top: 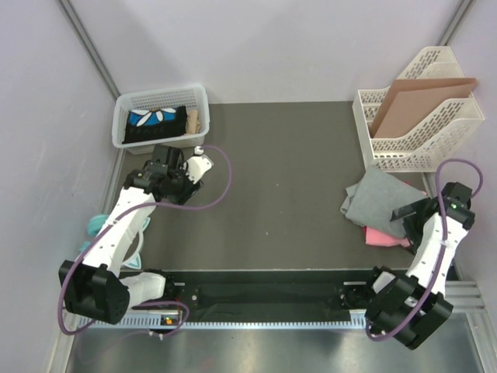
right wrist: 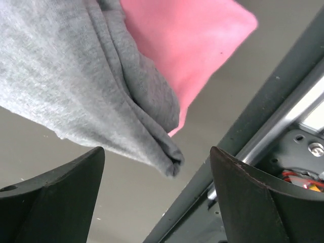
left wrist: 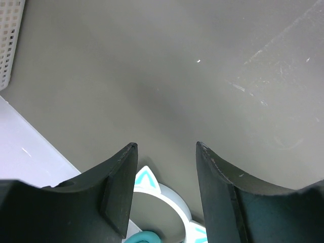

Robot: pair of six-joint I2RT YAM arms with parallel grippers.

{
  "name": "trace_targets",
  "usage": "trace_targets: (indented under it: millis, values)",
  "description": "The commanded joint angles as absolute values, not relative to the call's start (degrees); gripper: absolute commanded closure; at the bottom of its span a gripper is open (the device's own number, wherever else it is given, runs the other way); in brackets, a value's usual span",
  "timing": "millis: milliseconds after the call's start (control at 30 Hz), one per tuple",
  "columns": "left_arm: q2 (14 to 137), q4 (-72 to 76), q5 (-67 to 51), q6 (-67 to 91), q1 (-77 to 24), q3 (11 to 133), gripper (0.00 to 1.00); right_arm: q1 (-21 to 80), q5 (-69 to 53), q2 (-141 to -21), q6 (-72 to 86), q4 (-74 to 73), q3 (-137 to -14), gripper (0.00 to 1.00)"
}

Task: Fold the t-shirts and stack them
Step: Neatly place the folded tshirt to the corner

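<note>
Near the right edge of the bench (top: 287, 179), just in front of a white file rack (top: 419, 124), lies a small pile of t-shirts. The grey t-shirt (top: 380, 198) is on top, loosely folded and a little rumpled. The pink t-shirt (top: 379, 235) is under it, showing along the near side and the right side of the pile. A darker pink strip may be a third shirt, but we cannot be sure from above.

The right claw (right wrist: 157, 152) sits at the near right corner of that pile with its jaws spread wide and gripping nothing. From its wrist camera we see a folded corner of the grey shirt reaching into the gap between the fingers, touching neither of them. The pink cloth lies beyond it.

The left claw (left wrist: 166, 147) is over by the left edge of the bench, just in front of a white basket (top: 124, 116) in the far left corner. Its jaws stand apart with only bare bench surface between them. A white and teal object (left wrist: 152, 185) shows below the fingers, and we cannot tell what it is.

The basket holds a dark cloth with a blue and white print (top: 151, 120). A brown cardboard sheet (top: 423, 97) leans in the file rack.
</note>
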State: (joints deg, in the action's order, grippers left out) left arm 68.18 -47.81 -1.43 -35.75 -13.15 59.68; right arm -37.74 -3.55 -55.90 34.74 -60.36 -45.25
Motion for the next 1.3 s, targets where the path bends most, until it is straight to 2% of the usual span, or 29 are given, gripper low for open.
trace_targets:
  millis: [0,167,333,600,700,733,833,1067,1267]
  values:
    - [69.26,-48.42,-1.85,-35.95,-13.01,63.28,0.45,-37.97,-0.53,-59.66,36.73,-61.08,-54.03,0.16]
    - [69.26,-49.48,-1.5,-36.3,-13.01,64.86,0.45,-37.97,-4.04,-66.43,38.14,-59.07,-66.42,0.14]
    - [69.87,-50.62,-0.97,-35.86,-13.01,65.57,0.45,-38.58,-1.33,-72.76,38.5,-56.51,-71.62,0.15]
    - [70.93,-50.98,-0.53,-35.42,-13.1,66.36,0.45,-39.55,2.37,-79.18,38.14,-50.2,-65.84,0.23]
    - [70.93,-51.24,-0.53,-35.25,-13.1,66.45,0.45,-40.52,2.63,-81.29,37.97,-48.52,-64.16,0.28]
    - [70.84,-51.33,-0.53,-35.24,-13.01,66.18,0.45,-40.78,3.07,-81.91,38.14,-48.25,-64.07,0.33]
    - [70.75,-51.85,-0.53,-35.24,-13.01,66.18,0.45,-41.48,3.08,-84.37,38.41,-48.08,-64.68,0.38]
    - [69.52,-51.86,1.32,-35.51,-13.1,64.87,0.45,-41.84,2.64,-88.5,39.46,-47.55,-66.53,0.41]
    - [68.55,-52.12,0.7,-35.51,-13.01,63.28,0.45,-41.84,2.9,-91.14,40.34,-46.58,-68.03,0.49]
